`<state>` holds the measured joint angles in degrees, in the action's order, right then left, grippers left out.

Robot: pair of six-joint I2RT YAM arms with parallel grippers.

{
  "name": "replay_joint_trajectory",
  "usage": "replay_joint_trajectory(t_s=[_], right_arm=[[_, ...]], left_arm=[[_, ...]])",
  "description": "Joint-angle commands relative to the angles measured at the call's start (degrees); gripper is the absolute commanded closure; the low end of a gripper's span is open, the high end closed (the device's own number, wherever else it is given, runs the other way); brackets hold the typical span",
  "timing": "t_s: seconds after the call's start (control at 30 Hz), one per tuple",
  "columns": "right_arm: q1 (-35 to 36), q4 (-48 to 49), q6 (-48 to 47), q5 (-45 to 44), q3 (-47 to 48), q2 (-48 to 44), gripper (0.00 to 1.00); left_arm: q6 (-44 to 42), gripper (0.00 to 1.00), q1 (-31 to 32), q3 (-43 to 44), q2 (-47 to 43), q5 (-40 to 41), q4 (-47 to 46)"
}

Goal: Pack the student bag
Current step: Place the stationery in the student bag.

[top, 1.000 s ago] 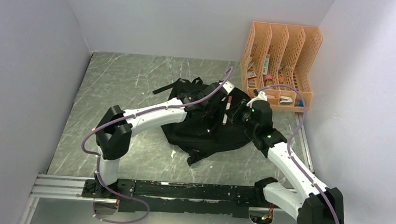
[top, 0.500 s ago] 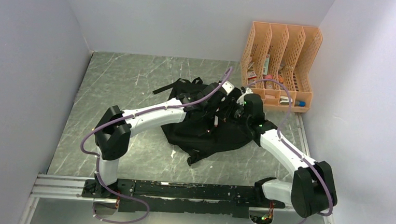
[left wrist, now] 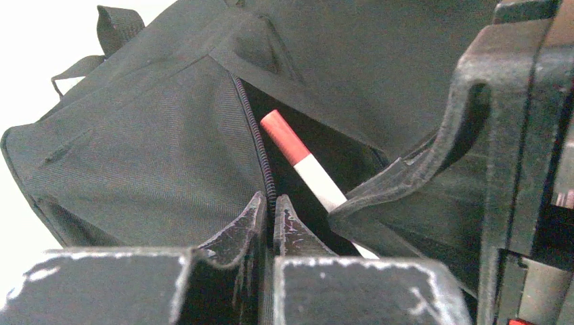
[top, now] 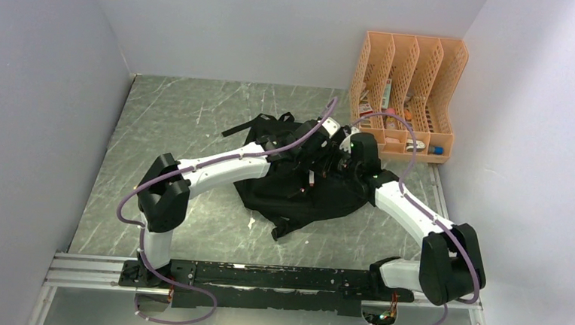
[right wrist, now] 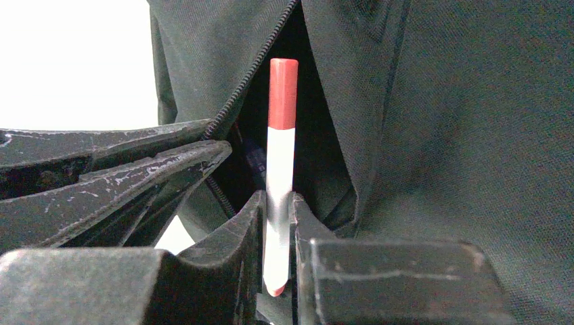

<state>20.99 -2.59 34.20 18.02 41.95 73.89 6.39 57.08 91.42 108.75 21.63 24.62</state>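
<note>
- Left tool (left wrist: 269,204) is clamped on the bag (left wrist: 156,135) at its zipper (left wrist: 259,145), spreading the opening.
- Right tool (right wrist: 277,203) grips a marker (right wrist: 281,142), its red cap aimed into that opening.

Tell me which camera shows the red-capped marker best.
The right wrist view: the marker shows nearly whole, pinched in the right gripper, cap toward the opening of the bag. The left wrist view shows only its cap and some barrel; the top view shows barely a sliver.
</note>
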Motion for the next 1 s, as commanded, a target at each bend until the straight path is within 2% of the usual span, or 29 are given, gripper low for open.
replay_joint_trajectory(t_s=[0.0, 0.47, 0.87, 0.9, 0.97], right_arm=[[-0.4, 0.0, -0.5, 0.9, 1.8, 0.7, 1.00], [-0.4, 2.3, 0.5, 3.6, 3.0, 3.7, 1.00], [-0.3, 12.4, 5.4, 4.9, 2.4, 8.2, 1.00], [-0.4, 12.8, 5.6, 5.3, 2.1, 8.6, 1.00], [-0.3, 13.6, 6.0, 6.1, 1.7, 9.1, 0.93]], left_arm=[[0.2, 0.95, 0.2, 0.0, -2.6, -0.5, -1.6], [1.1, 0.95, 0.2, -1.3, -3.8, -0.8, -2.5], [1.1, 0.95, 0.2, -1.6, -4.4, -0.8, -2.4], [1.1, 0.95, 0.2, -1.7, -4.4, -0.7, -2.4], [1.1, 0.95, 0.2, -1.9, -4.5, -0.7, -2.5]])
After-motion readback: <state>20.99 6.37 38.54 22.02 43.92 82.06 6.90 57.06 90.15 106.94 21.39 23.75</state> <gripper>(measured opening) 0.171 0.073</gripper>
